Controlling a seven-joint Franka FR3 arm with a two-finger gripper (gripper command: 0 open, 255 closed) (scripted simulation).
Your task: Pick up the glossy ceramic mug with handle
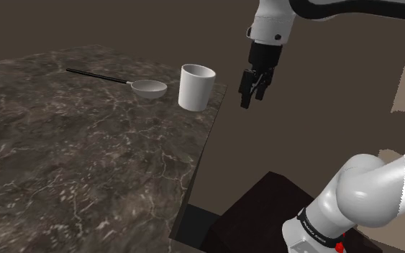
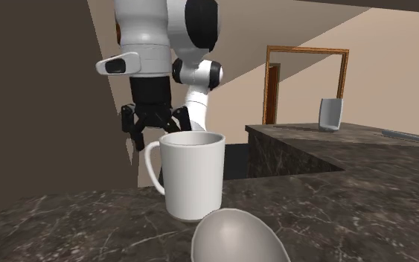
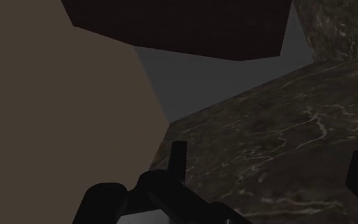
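This looks like a home kitchen: a dark marble counter (image 1: 71, 180) bears a white mug (image 1: 196, 87) and a ladle (image 1: 149, 88). Beyond that counter stand a second worktop (image 2: 364, 149) and a wooden door frame (image 2: 304, 50).

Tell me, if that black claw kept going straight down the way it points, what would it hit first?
The claw would probably meet the marble counter near its edge, beside the mug; depth is unclear, so it might just slip past.

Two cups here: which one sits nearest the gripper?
The white mug with a handle, close by the gripper; the grey cup stands on the far counter.
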